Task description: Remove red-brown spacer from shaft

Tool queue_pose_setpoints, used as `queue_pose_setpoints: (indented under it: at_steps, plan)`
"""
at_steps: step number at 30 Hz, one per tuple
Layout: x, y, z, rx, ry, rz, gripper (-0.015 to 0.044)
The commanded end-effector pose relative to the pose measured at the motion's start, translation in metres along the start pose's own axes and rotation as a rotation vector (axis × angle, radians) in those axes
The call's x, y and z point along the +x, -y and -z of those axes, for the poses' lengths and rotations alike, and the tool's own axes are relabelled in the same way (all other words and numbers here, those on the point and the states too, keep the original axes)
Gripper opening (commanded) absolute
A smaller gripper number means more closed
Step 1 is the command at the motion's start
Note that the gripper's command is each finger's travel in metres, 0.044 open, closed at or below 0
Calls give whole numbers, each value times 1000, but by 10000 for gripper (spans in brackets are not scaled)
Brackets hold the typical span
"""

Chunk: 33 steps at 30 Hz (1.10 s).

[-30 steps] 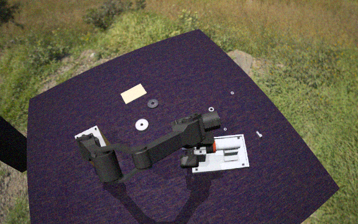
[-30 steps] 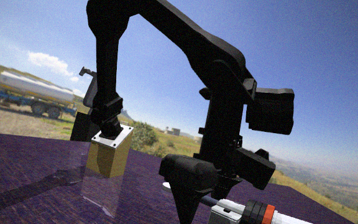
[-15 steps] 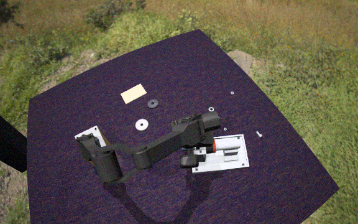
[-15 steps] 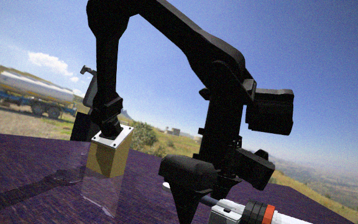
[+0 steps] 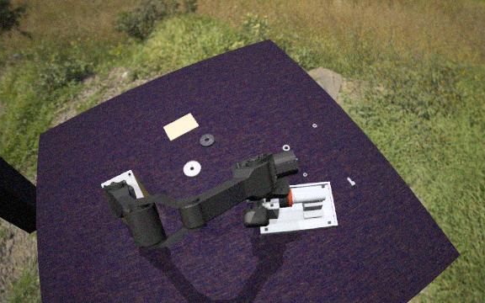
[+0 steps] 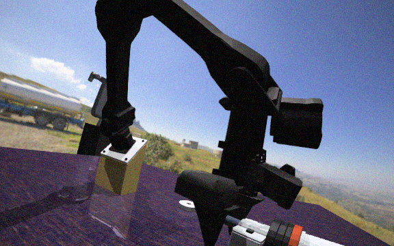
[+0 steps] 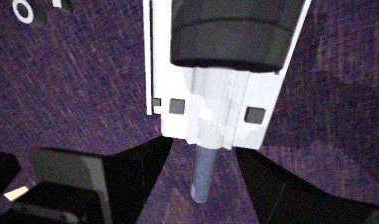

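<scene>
The blue-grey shaft (image 7: 204,172) (image 6: 231,221) sticks out of the white bearing block (image 7: 212,107) (image 6: 248,234). Beyond the block sit wide black rings (image 7: 235,35) (image 6: 280,233), then an orange-red ring (image 6: 296,235) (image 5: 290,197) against a white cylindrical part (image 5: 310,197). The orange-red ring is out of the wrist view. My gripper (image 7: 204,140) (image 6: 227,222) is open, one finger on each side of the shaft's free end. In the wrist view gaps show between the shaft and both fingers. The fingertips are hidden in the top view.
The white base plate (image 5: 290,223) (image 7: 177,127) carries the assembly. A white disc (image 5: 187,168) (image 6: 185,206), a dark disc (image 5: 202,141) and a cream card (image 5: 181,126) lie left of it and farther back. Small rings and a small white piece (image 5: 351,182) lie near the plate.
</scene>
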<state>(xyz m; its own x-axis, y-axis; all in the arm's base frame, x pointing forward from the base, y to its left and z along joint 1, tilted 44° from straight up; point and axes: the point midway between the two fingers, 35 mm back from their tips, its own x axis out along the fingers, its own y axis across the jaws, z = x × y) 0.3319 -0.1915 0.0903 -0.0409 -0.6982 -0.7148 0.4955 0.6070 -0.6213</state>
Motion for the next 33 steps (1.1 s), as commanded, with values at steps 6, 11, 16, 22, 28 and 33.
queue_pose_setpoints:
  at_steps: [6, 11, 16, 22, 28, 33]
  plan:
    - [0, 0, 0, 0, 0, 0, 73]
    - [0, 0, 0, 0, 0, 0, 0]
    - [0, 0, 0, -2, -1, -2, 0]
    - [0, 0, 4, -5, -3, -3, 0]
    - [0, 0, 8, -6, -3, -3, 0]
    - [0, 0, 11, -6, -3, -3, 0]
